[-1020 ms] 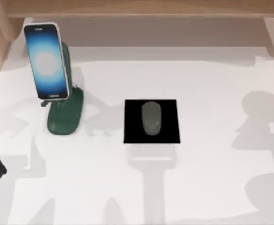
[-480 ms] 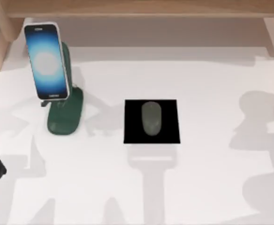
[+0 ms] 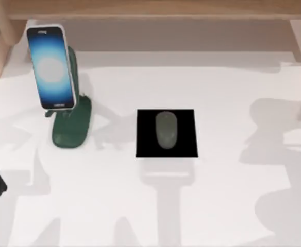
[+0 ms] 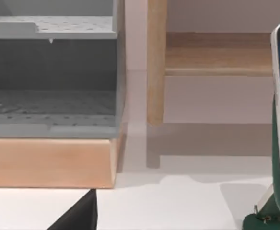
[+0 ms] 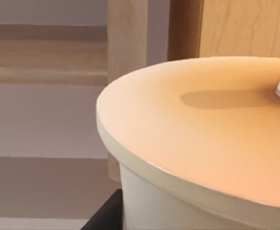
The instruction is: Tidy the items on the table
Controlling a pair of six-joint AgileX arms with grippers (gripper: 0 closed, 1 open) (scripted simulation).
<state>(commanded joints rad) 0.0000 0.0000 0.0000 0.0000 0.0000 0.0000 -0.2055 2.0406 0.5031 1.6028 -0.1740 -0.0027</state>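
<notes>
Upright, smartphone [image 3: 51,68] leans on stand [image 3: 72,122].

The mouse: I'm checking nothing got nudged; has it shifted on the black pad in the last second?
No. The mouse sits at the same spot on the black pad, its margins to the pad's edges unchanged.

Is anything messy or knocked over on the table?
Nothing stands out. The smartphone is propped on its green stand, and the mouse sits squarely on the black pad, both resting on the white table.
</notes>
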